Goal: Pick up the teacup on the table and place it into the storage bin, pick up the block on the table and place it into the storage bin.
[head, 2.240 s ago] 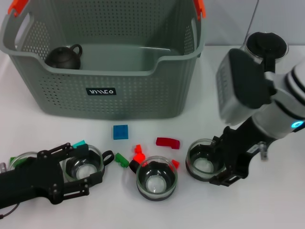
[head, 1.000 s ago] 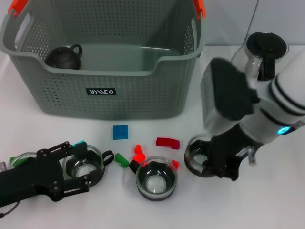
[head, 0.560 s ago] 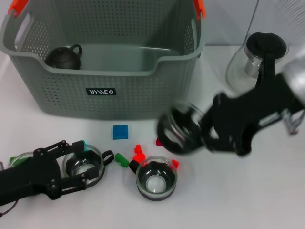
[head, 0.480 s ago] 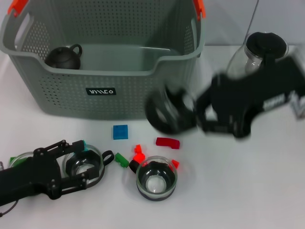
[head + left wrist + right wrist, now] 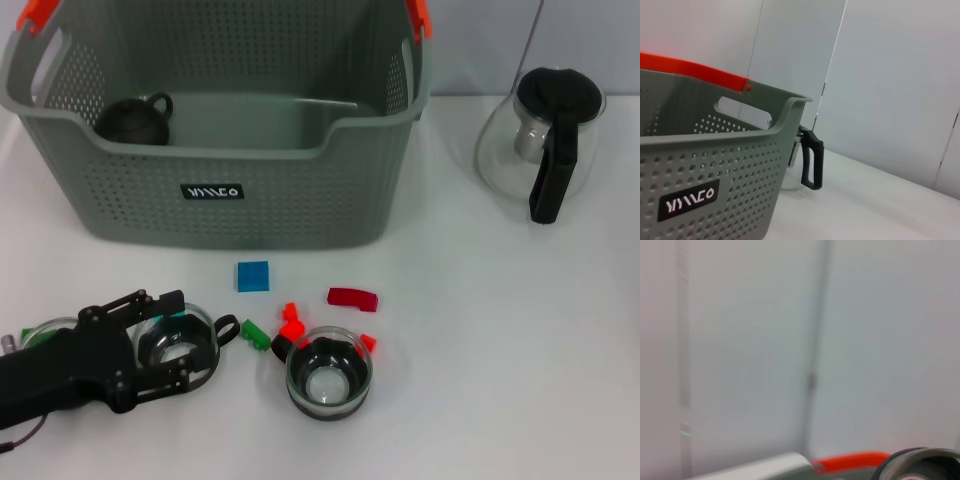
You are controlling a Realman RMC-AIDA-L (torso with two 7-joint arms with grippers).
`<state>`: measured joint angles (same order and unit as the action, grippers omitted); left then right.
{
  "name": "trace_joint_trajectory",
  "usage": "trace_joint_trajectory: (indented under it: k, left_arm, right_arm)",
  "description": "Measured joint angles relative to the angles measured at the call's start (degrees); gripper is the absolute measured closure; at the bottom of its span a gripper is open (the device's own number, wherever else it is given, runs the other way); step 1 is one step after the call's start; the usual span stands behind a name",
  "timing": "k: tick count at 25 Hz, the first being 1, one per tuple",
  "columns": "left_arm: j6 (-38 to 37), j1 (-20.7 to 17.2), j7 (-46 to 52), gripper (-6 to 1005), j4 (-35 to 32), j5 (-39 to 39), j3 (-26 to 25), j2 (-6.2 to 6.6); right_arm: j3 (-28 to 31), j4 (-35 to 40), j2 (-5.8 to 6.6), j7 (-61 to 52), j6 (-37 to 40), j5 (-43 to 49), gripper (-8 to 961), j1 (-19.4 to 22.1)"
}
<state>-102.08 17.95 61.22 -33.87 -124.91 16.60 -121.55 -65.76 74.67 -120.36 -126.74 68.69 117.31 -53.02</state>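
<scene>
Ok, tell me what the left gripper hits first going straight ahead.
Probably nothing close by: the left gripper's open fingers would pass over the teacup below them and the green block, though depth is hard to judge.

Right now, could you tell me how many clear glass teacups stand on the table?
3 teacups: one front-centre, one beneath the left gripper's fingers, one at the far left, mostly hidden behind that arm.

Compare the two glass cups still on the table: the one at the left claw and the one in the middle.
The left teacup sits beneath the fingers of the left claw; the middle teacup stands free. A teal block touches the left one; red blocks flank the middle one. Both are upright, clear glass, black-handled, and outside the storage bin.
</scene>
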Motion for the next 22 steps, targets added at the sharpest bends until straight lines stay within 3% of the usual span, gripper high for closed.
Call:
trace_joint_trajectory:
  k: [2, 7, 10, 15, 22]
  left_arm:
    - [0.1, 0.0, 0.1, 175, 0.2, 0.0, -0.2, -0.08]
    - [0.7, 0.0, 0.1, 175, 1.3, 0.0, -1.3, -0.17]
    - [1.0, 0.0, 0.1, 176, 1.5, 0.0, -1.4, -0.22]
    - [2.0, -0.2, 0.1, 176, 1.6, 0.0, -1.4, -0.62]
    - [3.5, 0.2, 0.1, 176, 2.7, -0.1, -1.3, -0.7]
  right_arm:
    - [-1.7, -6.0, -0.02, -4.0, -5.6, 7.0, 896, -5.8]
    - [-2.2, -31.0, -0.02, -6.4, -17.2, 16.3, 896, -20.4]
    - [-4.0, -42.1, -0.31, -6.2, -24.6, 17.7, 897, -25.0]
    - [-9.2, -52.4, -0.83, -7.4, -33.4, 17.3, 897, -26.8]
    - [-11.8, -55.5, -0.75, -7.1, -34.2, 14.8, 896, -25.2]
